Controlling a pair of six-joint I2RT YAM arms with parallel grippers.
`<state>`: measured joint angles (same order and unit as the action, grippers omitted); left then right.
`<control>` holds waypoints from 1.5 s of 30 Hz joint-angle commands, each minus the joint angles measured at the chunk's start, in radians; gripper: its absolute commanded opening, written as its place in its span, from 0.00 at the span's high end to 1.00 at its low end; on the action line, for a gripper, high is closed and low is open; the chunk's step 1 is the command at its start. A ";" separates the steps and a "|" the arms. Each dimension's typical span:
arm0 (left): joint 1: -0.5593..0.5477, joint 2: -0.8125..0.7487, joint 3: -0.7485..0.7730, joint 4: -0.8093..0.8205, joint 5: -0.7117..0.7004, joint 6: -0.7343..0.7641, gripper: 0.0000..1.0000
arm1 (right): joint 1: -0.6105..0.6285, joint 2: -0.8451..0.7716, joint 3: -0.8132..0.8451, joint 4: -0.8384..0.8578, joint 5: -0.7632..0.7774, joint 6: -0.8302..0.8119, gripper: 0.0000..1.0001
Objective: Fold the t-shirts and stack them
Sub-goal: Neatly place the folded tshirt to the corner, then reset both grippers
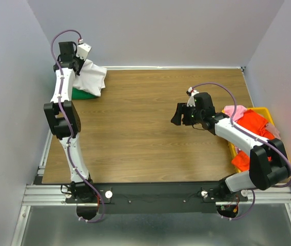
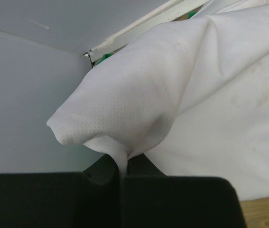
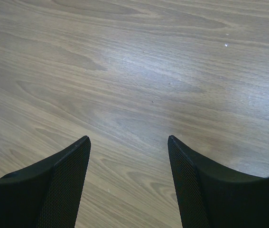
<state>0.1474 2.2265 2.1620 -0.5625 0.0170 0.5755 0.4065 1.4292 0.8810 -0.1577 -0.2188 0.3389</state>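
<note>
Wood table point(image 1: 150, 133), far-left corner: my left gripper point(image 2: 122, 165) is clamped on the white t-shirt point(image 2: 196, 95), green t-shirt point(image 1: 85, 94) showing beneath, while my right gripper point(image 3: 128, 142) hangs open right of centre.

Two arms on show: left arm point(image 1: 63, 89) and right arm point(image 1: 232, 132), both white shells with chunky black joint blocks. A purple cable point(image 1: 222, 86) loops off each wrist. Right gripper point(image 3: 128, 142): black fingers point(image 3: 68, 185), fine mesh-textured faces. Black base plate point(image 1: 155, 199) at six o'clock, white knobs point(image 1: 108, 194).
</note>
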 commanded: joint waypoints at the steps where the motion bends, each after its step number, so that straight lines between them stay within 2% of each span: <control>1: 0.038 0.016 0.016 0.070 -0.008 -0.054 0.91 | 0.003 -0.003 -0.019 0.007 -0.025 -0.015 0.26; 4: 0.052 0.041 0.027 0.084 -0.075 -0.095 0.47 | 0.003 -0.013 -0.022 0.007 -0.025 -0.017 0.25; 5: 0.050 0.042 0.021 0.102 -0.092 -0.118 0.19 | 0.003 -0.019 -0.024 0.007 -0.025 -0.017 0.24; 6: 0.050 0.044 0.021 0.105 -0.130 -0.127 0.02 | 0.003 -0.021 -0.025 0.007 -0.022 -0.018 0.23; 11: 0.047 0.009 -0.011 0.127 -0.160 -0.190 0.02 | 0.003 -0.032 -0.025 0.007 -0.021 -0.020 0.22; 13: 0.044 -0.050 -0.048 0.147 -0.167 -0.241 0.02 | 0.002 -0.039 -0.025 0.009 -0.017 -0.021 0.21; 15: 0.023 -0.143 -0.144 0.199 -0.181 -0.275 0.02 | 0.003 -0.061 -0.024 0.007 0.002 -0.021 0.20; 18: -0.054 -0.296 -0.370 0.328 -0.251 -0.327 0.02 | 0.003 -0.084 -0.020 0.009 0.051 -0.023 0.20; 22: -0.146 -0.477 -0.548 0.429 -0.276 -0.434 0.02 | 0.003 -0.107 -0.019 0.007 0.107 -0.024 0.20; 25: -0.276 -0.623 -0.829 0.556 -0.307 -0.514 0.02 | 0.003 -0.128 -0.030 0.009 0.162 -0.023 0.20; 35: -0.573 -1.031 -1.361 0.812 -0.302 -0.876 0.02 | 0.002 -0.211 -0.059 0.023 0.337 -0.029 0.20; 41: -0.704 -1.143 -1.481 0.820 -0.321 -0.982 0.02 | 0.002 -0.251 -0.094 0.024 0.472 -0.012 0.18; 45: -0.726 -1.179 -1.502 0.793 -0.330 -0.990 0.02 | 0.003 -0.283 -0.125 0.023 0.499 0.009 0.18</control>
<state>-0.5667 1.0866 0.6758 0.2066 -0.2630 -0.3569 0.4065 1.1839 0.7860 -0.1478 0.1905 0.3244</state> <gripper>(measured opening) 0.983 0.820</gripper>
